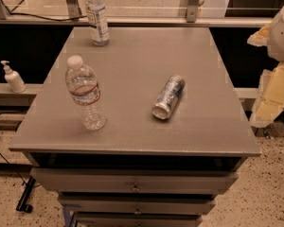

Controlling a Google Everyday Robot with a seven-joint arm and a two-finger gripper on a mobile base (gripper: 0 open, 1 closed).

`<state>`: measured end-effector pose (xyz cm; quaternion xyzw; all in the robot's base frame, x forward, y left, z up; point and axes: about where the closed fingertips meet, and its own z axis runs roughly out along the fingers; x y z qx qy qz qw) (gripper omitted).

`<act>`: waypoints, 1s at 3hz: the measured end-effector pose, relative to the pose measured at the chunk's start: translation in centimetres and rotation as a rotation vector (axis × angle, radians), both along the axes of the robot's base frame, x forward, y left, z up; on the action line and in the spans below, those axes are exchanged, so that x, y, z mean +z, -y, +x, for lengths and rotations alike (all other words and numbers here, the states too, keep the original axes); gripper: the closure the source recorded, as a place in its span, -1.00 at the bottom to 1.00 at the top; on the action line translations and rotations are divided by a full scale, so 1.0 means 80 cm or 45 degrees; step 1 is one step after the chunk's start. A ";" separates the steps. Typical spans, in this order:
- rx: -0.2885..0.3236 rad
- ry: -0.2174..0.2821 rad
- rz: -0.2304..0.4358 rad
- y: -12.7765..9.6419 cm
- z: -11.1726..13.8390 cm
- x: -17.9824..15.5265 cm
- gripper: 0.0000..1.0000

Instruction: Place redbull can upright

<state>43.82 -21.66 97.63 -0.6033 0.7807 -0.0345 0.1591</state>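
Note:
The redbull can (168,97) lies on its side on the grey cabinet top (142,51), right of centre. Its silver top faces the front edge and its blue-and-silver body points toward the back right. My gripper (274,96) shows as pale cream and white parts at the right edge of the camera view, beyond the cabinet's right side. It is well to the right of the can and holds nothing that I can see.
A clear water bottle (85,93) stands upright at the front left of the top. A second bottle (97,16) stands at the back left. A white pump dispenser (12,78) sits on a ledge to the left. Drawers (135,186) are below the front edge.

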 end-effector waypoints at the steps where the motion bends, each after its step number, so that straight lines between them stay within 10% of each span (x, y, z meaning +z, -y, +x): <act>1: 0.000 0.000 0.000 0.000 0.000 0.000 -1.00; 3: 0.364 0.107 0.013 -0.066 0.020 0.007 -1.00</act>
